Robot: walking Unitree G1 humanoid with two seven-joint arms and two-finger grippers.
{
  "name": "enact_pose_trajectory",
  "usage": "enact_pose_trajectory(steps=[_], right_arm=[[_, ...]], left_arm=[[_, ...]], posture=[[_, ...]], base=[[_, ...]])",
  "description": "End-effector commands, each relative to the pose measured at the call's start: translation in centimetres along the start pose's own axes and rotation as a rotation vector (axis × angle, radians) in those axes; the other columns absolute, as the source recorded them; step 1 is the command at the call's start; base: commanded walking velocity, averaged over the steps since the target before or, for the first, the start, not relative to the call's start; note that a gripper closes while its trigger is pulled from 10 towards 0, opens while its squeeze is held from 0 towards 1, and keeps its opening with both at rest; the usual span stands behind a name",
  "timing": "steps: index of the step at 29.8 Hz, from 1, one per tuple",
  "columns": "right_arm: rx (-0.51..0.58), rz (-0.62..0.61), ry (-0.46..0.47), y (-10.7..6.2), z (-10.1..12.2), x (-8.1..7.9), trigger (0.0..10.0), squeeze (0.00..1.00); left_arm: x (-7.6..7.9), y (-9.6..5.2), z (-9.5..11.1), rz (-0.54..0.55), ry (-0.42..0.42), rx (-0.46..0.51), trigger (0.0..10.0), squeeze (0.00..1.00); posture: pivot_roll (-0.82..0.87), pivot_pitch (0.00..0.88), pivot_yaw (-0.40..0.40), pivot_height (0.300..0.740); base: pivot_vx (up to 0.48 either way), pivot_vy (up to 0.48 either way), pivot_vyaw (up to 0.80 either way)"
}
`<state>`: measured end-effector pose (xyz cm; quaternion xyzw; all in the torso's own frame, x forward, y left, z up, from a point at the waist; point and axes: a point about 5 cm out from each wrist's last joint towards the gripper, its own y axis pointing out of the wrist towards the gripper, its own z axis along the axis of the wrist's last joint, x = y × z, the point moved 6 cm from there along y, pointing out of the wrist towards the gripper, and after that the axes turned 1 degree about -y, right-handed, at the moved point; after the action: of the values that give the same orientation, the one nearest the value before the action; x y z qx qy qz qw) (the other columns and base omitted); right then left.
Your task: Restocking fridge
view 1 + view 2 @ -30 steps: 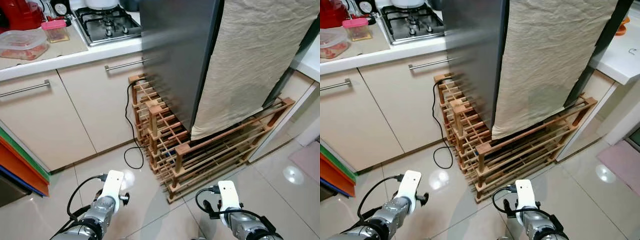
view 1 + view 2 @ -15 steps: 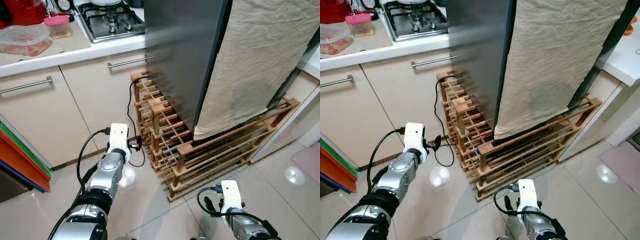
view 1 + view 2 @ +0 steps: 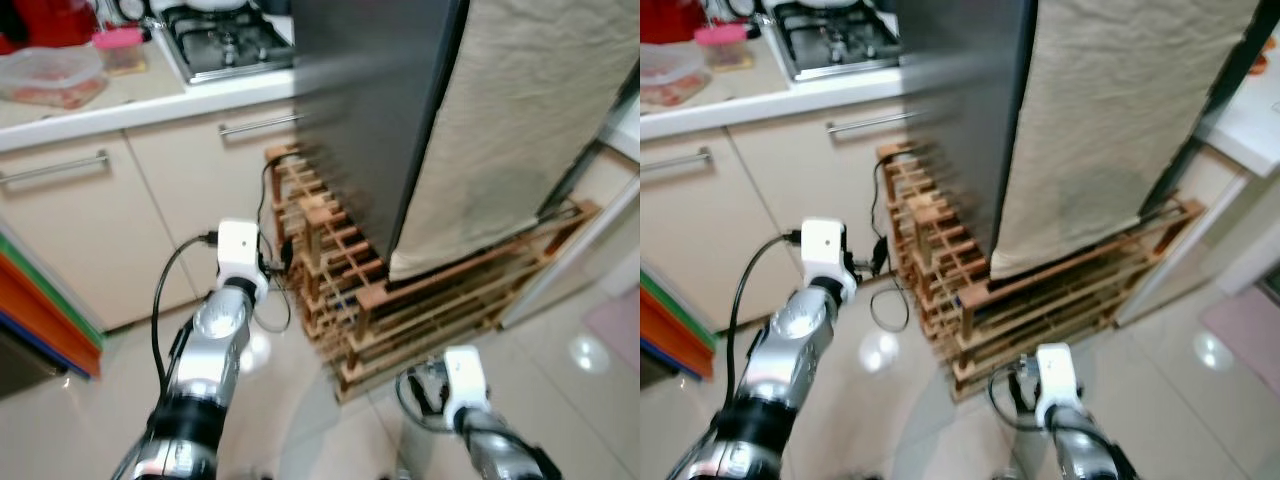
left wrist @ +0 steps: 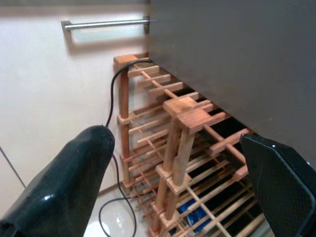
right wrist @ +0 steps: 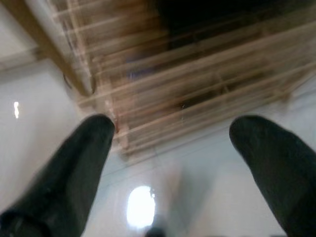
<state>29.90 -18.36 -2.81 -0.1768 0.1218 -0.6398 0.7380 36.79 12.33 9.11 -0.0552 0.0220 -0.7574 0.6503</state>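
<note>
The fridge (image 3: 400, 110) stands closed ahead, a cloth (image 3: 520, 130) draped over its door. The left gripper (image 4: 187, 163), jaws spread and empty, is raised toward the wooden rack (image 3: 400, 300); the right gripper (image 5: 173, 143), also spread, hangs low. Approach step, I judge; next, reach the door edge.

My left arm (image 3: 215, 345) is shiny smooth silver segments with a black band, a white boxy camera block at the wrist and a black cable looping off its side, and in the picture it sits just left of the wooden rack (image 3: 400, 300). My right arm (image 3: 490, 445), in front of that rack, is the same: silver body, white wrist block, curly black cable. Up close, both grippers' fingers (image 4: 64, 182) are fat, glossy black and rounded, with a faint carbon-weave texture on one left pad.
</note>
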Motion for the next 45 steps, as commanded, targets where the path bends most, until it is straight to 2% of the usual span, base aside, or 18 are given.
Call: enact_pose_trajectory(steps=[1,7,12,13,15,17,22,25,29,34,41,45], right_arm=[[0.168,0.037,-0.045,0.1,6.0,0.0,10.0,0.00],[0.255,0.000,-0.017,-0.2,6.9,0.2,10.0,0.00],[0.263,-0.024,0.016,-1.3,7.5,0.2,10.0,0.00],[0.263,-0.038,0.025,-1.8,7.8,0.3,10.0,0.00],[0.273,-0.042,0.020,-2.0,8.0,0.3,10.0,0.00],[0.298,-0.069,0.018,-2.2,8.3,0.6,10.0,0.00],[0.304,-0.071,0.013,-2.3,8.5,0.6,10.0,0.00],[0.296,-0.068,0.014,-2.4,8.6,0.6,10.0,0.00],[0.295,-0.080,-0.006,-2.5,8.8,0.7,10.0,0.00],[0.294,-0.095,-0.015,-2.5,8.9,0.9,10.0,0.00],[0.310,-0.083,-0.015,-2.6,9.2,0.7,10.0,0.00],[0.316,-0.081,-0.018,-2.8,9.3,0.6,10.0,0.00]], left_arm=[[0.5,-0.3,0.7,-0.025,-0.007,0.009,10.0,0.00],[1.5,-1.0,2.3,-0.052,-0.059,0.056,10.0,0.00],[1.6,-1.3,2.7,-0.056,-0.084,0.044,10.0,0.00],[1.5,-1.9,3.1,-0.068,-0.091,0.042,10.0,0.00],[1.6,-2.3,3.4,-0.084,-0.084,0.047,10.0,0.00],[1.8,-2.6,3.4,-0.125,-0.028,0.023,10.0,0.00],[1.2,-2.2,3.8,-0.108,-0.028,0.024,10.0,0.00],[1.5,-2.1,3.8,-0.122,-0.016,0.020,10.0,0.00],[2.6,-2.2,4.0,-0.174,-0.041,0.020,10.0,0.00],[2.6,-2.0,4.4,-0.179,-0.030,0.037,10.0,0.00],[3.4,-1.6,5.1,-0.209,0.019,0.068,10.0,0.00],[3.6,-1.5,5.3,-0.221,0.016,0.075,10.0,0.00]], posture=[[-0.05,0.000,-0.008,0.740],[-0.06,0.000,-0.004,0.740],[-0.06,0.000,-0.003,0.740],[-0.07,0.001,-0.003,0.740],[-0.07,0.003,-0.004,0.740],[-0.07,0.007,-0.005,0.740],[-0.07,0.005,-0.006,0.740],[-0.07,0.002,-0.005,0.740],[-0.07,0.004,-0.005,0.740],[-0.07,0.005,-0.006,0.740],[-0.07,0.011,-0.007,0.740],[-0.08,0.018,-0.002,0.740]], base=[[0.000,0.000,0.00],[0.000,0.000,0.00],[0.000,0.000,0.00],[0.000,0.000,0.00],[0.000,0.000,0.00],[0.000,0.000,0.00],[0.000,0.000,0.00],[0.000,0.000,0.00],[0.000,0.000,0.00],[0.000,0.000,0.00],[0.000,0.000,-0.70],[0.000,0.000,-0.68]])
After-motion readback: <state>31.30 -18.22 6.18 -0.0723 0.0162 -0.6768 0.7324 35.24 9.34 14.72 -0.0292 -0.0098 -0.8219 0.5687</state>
